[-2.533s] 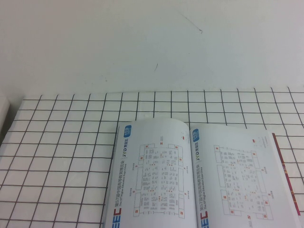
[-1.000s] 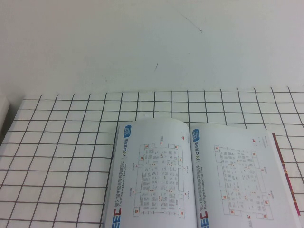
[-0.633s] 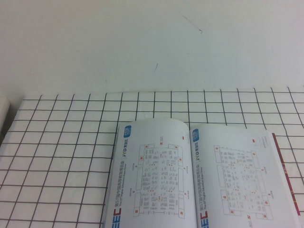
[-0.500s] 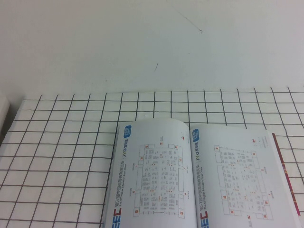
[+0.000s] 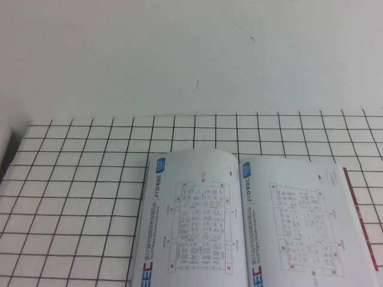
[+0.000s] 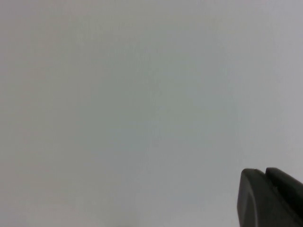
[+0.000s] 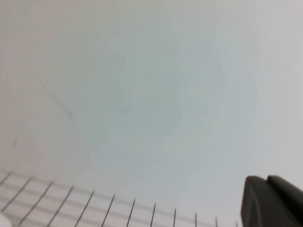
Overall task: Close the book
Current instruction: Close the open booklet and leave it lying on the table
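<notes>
An open book (image 5: pixel 251 221) lies flat on the checked cloth at the front right of the high view, cut off by the lower edge. Both of its white pages carry floor-plan drawings, the left page (image 5: pixel 188 218) arches up near the gutter, and a red cover edge (image 5: pixel 359 218) shows along its right side. Neither arm appears in the high view. My left gripper (image 6: pixel 265 171) is seen only in its wrist view, dark fingers pressed together, facing a blank white wall. My right gripper (image 7: pixel 266 178) is likewise shut and empty, above the cloth's far edge.
A white cloth with a black grid (image 5: pixel 78 197) covers the table up to a plain white wall (image 5: pixel 179 54). A pale object (image 5: pixel 3 134) pokes in at the left edge. The right wrist view catches a strip of grid cloth (image 7: pixel 71 208).
</notes>
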### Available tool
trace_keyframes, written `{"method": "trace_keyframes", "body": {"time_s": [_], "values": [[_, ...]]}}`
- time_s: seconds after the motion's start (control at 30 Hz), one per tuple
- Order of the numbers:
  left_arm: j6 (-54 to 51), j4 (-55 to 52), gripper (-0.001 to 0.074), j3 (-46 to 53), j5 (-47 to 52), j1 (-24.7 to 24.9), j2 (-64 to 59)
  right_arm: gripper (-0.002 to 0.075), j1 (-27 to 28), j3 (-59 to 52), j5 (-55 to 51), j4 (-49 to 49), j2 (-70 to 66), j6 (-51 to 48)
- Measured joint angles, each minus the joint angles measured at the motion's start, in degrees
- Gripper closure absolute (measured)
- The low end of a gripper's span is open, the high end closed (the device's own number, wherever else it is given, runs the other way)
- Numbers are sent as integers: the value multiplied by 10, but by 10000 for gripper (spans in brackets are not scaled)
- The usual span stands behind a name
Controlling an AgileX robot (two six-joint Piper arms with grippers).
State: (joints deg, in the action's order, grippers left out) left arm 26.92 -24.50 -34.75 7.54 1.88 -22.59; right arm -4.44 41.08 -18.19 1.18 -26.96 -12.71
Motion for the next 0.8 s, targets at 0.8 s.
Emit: {"method": "trace_keyframes", "body": {"time_s": [0.8], "values": [[-16, 270, 738, 1, 255, 0, -119, 729, 0, -85, -225, -581, -289, -445]]}}
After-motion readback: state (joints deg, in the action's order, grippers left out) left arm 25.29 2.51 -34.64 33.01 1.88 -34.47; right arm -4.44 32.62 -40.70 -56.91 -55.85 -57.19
